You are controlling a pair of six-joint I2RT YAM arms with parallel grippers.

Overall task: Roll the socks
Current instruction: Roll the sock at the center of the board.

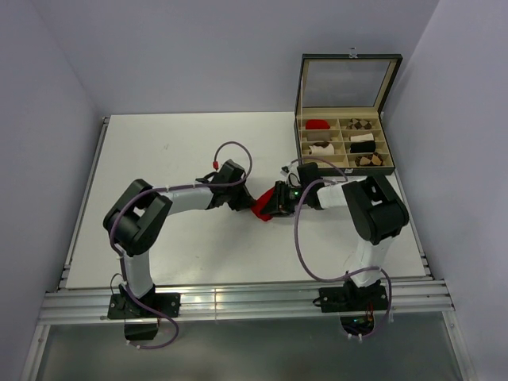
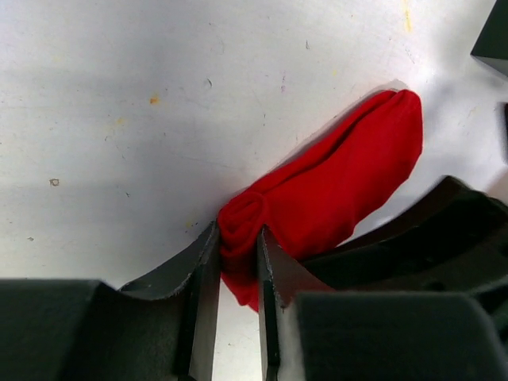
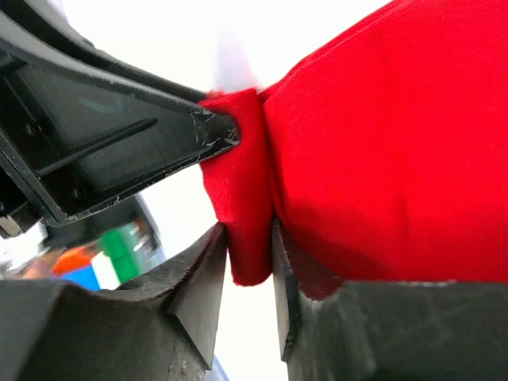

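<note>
The red sock (image 1: pixel 260 209) lies on the white table between my two arms. In the left wrist view it stretches away up and to the right (image 2: pixel 341 175), with its near end bunched. My left gripper (image 2: pixel 238 238) is shut on that bunched end, and fabric presses against both fingers. In the right wrist view, a hanging fold of the red sock (image 3: pixel 246 206) sits between the fingers of my right gripper (image 3: pixel 250 234) and touches both. One left finger (image 3: pixel 198 135) pinches the same fold from above. The cream sock (image 1: pixel 320 148), with brown parts, lies in a box compartment.
An open compartment box (image 1: pixel 344 141) with its lid up stands at the back right. It holds a red roll (image 1: pixel 317 125), brown-patterned bundles (image 1: pixel 361 125) and a black-and-white bundle (image 1: pixel 363 146). The two grippers (image 1: pixel 242 198) (image 1: pixel 275 202) nearly touch.
</note>
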